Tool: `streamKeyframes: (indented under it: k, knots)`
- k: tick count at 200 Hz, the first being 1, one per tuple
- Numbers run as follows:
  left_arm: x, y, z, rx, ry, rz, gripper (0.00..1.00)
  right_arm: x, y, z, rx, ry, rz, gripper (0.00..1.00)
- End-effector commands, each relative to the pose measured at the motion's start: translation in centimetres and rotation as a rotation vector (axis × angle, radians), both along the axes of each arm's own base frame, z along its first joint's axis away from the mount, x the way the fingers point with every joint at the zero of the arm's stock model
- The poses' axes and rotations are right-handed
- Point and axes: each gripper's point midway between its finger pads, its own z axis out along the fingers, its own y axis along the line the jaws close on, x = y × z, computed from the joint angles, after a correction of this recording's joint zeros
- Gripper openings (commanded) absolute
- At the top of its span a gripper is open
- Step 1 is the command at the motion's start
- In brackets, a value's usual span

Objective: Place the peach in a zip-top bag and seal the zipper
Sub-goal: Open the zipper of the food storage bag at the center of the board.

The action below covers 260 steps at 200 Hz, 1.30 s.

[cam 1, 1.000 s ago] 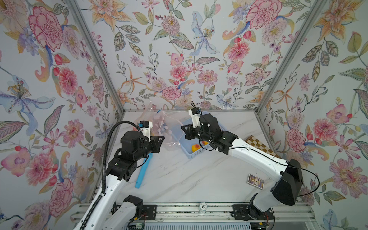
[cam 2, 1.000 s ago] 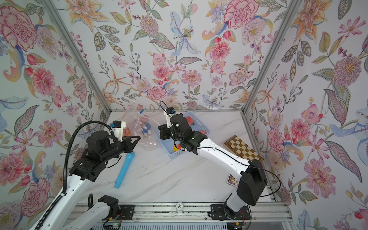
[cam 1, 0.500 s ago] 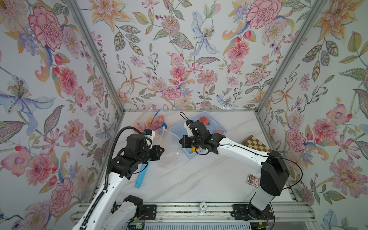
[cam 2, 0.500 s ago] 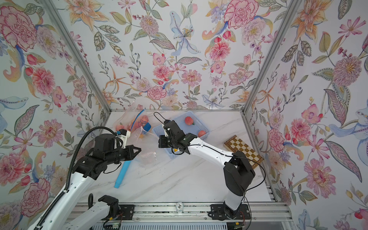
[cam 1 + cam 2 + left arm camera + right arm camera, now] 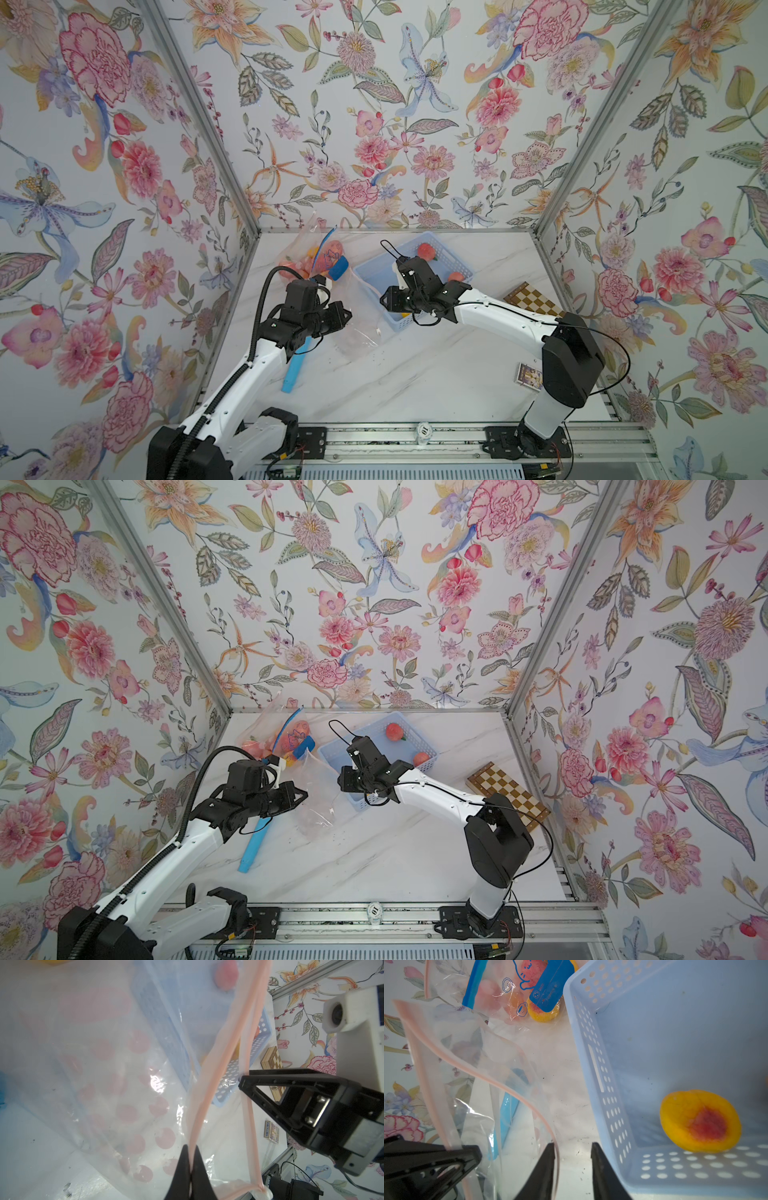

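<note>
Plainly short of the loading step. Left fingers (image 5: 182, 1172) pressed together on one pink zipper lip of the empty zip-top bag (image 5: 359, 328), holding its mouth up off the desk (image 5: 415, 374). Right fingers (image 5: 602, 1172) spread, nothing between them, the bag's other lip curving just beside one of them (touching or not, hard to tell). Peach (image 5: 699, 1121) on the side of the right fingers away from the bag, down in the blue basket (image 5: 654, 1032) near a corner; roundish, no real long axis, red blush facing the wrist camera. Far nearer the right arm, with the left arm committed to the bag. Between right fingers and peach, the perforated basket wall, so likely a lift over the rim before any reach down. Other peaches (image 5: 424, 250) deeper in the basket beyond the right fingers. Filled blue-zippered bag (image 5: 328, 257) beyond the left fingers, toward the back wall. Blue stick (image 5: 296, 365) under the left arm. Chessboard (image 5: 534, 300) and card box (image 5: 528, 376) well apart, off to the right of the right fingers.
</note>
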Motion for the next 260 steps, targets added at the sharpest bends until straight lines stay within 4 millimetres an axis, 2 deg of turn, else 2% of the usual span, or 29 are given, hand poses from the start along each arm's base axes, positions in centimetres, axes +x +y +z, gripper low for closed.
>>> streamKeyframes:
  k: [1,27,53,97,119,161,182,204,236,260]
  knots:
    - [0.9,-0.5,0.7,-0.014,-0.030,0.006,0.00,0.7,0.0,1.4,0.014,-0.048,-0.001,0.46]
    - [1.1,-1.1,1.2,-0.036,-0.058,-0.021,0.00,1.3,0.5,2.4,0.026,-0.091,0.014,0.62]
    - [1.3,-1.8,1.9,-0.073,-0.076,-0.047,0.00,1.5,1.4,2.4,0.019,-0.108,0.050,0.69]
    - [1.4,-2.3,1.6,-0.086,-0.071,-0.074,0.00,0.9,3.5,0.8,-0.065,-0.097,0.126,0.69]
    - [1.5,-2.2,2.3,-0.085,-0.120,-0.072,0.00,0.9,3.4,-1.0,-0.125,-0.064,0.117,0.67]
    - [1.8,-0.2,4.4,-0.013,-0.258,0.003,0.00,0.0,3.1,-3.3,-0.241,-0.051,0.136,0.66]
    - [1.8,0.8,5.0,0.015,-0.279,0.053,0.00,0.1,2.0,-4.4,-0.333,-0.051,0.113,0.67]
    - [1.6,1.7,4.7,0.071,-0.264,0.075,0.00,1.0,-0.6,-5.0,-0.405,-0.042,0.032,0.63]
    - [1.0,3.8,4.3,0.207,-0.233,0.108,0.00,1.9,-3.8,-5.4,-0.415,0.000,-0.056,0.59]
    - [0.6,4.9,5.3,0.255,-0.238,0.136,0.00,1.6,-4.3,-5.5,-0.413,0.012,-0.054,0.59]
